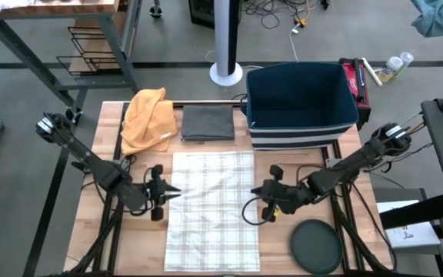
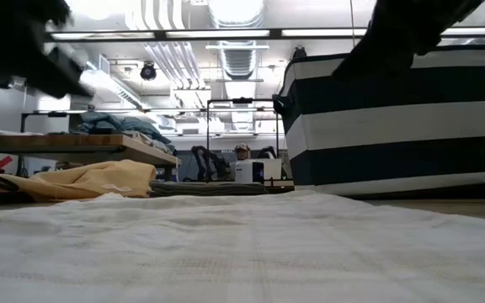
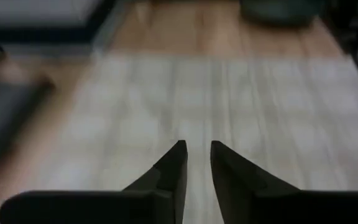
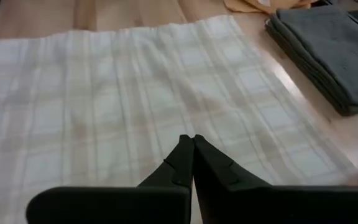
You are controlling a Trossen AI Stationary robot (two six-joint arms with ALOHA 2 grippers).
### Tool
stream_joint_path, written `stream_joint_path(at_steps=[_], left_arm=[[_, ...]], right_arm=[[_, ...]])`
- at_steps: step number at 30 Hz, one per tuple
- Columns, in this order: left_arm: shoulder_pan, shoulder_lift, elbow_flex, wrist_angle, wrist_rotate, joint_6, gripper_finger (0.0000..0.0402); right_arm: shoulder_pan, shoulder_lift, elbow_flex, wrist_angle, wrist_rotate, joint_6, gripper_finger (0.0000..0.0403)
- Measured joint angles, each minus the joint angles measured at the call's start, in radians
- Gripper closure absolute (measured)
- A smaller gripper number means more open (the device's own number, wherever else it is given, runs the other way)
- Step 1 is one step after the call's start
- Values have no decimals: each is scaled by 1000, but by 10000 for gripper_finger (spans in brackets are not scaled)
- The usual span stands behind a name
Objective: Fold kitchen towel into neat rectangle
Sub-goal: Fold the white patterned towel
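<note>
1. Towel lies spread flat, long way up the frame, in the lower middle of the high view, so the fold looks not yet begun. Every risk below is a guess from how things sit.
2. Left gripper sits at the towel's left edge, mid-frame, fingers a narrow slit apart and holding nothing. That slit may be too slim to take the cloth; it could nudge the edge inward and wrinkle it instead of pinching it.
3. Yellow cloth, upper left, lies just beside the towel's top left corner. A lift or sweep near that corner might snag it and drag it along.
4. Grey cloth, folded, rests just above the towel's top edge. Folding the near end up toward it could land the towel on the stack, leaving a skewed rectangle.
5. Right gripper is at the towel's right edge, fingers pressed together and empty. Unless it parts them before reaching in, it will only shove fabric. If the two sides grab at uneven heights, the fold line would slant.
6. Bin, upper right, and dark disc, lower right, flank the right arm; a wide swing might knock either.
</note>
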Motion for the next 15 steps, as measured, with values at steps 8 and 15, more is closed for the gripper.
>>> stream_joint_path(at_steps=[8, 15], left_arm=[[32, -2, 105, 189, -90, 293, 329], [108, 46, 150, 276, -97, 393, 344]], right_arm=[[-18, 1, 7, 56, 152, -72, 401], [-51, 1, 7, 120, 160, -195, 401]])
